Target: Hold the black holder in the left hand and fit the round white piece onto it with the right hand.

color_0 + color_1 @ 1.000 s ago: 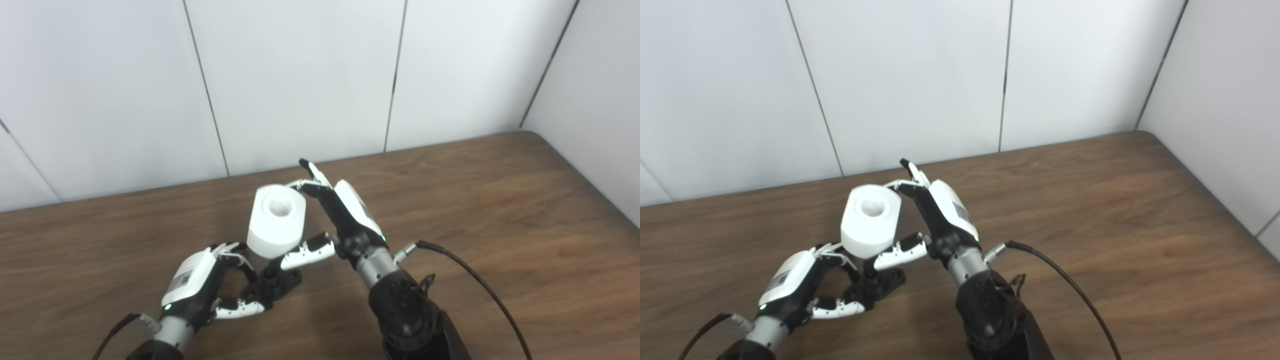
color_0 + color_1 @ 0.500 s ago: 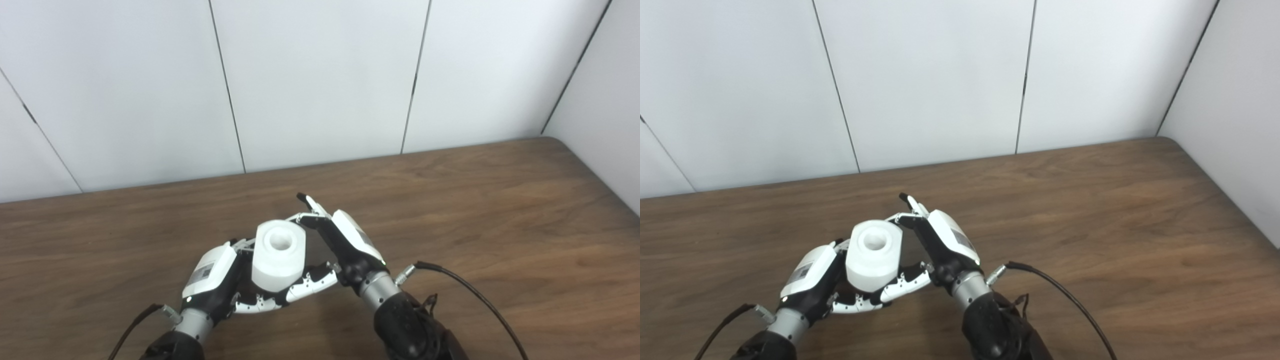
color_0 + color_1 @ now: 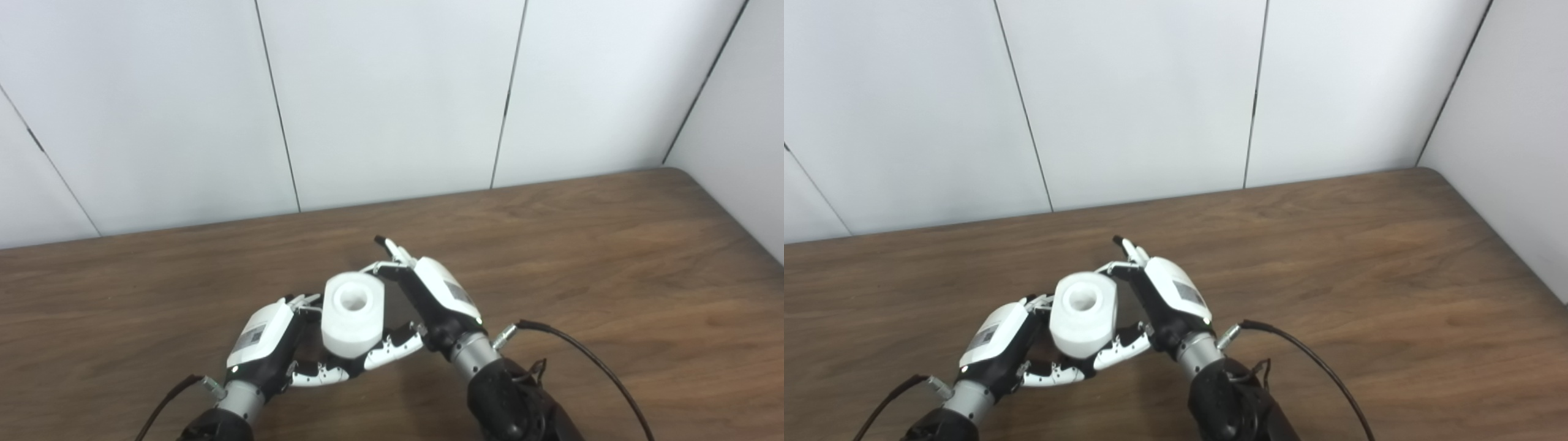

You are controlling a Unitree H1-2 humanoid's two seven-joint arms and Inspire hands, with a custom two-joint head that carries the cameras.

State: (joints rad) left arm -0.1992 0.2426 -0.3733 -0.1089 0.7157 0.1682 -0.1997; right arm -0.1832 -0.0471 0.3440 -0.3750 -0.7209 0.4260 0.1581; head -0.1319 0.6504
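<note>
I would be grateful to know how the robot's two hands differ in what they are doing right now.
The right hand grips the round white piece between fingers and thumb; the left hand curls beneath it, where the black holder is almost wholly hidden. The right hand reaches higher, one finger pointing up and free; the left hand sits low near the table. Both are white-backed with black-and-white fingers, and they meet at the piece.

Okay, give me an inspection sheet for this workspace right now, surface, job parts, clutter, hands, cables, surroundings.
Surface: brown wooden table, bare where visible.
Job's things: round white piece upright, central hole facing up, between both hands; black holder hidden beneath it, seating cannot be told.
Clutter: nothing seen.
Hands: right hand shut on the round white piece; left hand curled under it, what it holds is hidden.
Cables: black cable from the right wrist; another at the left wrist.
Surroundings: white panelled walls.
</note>
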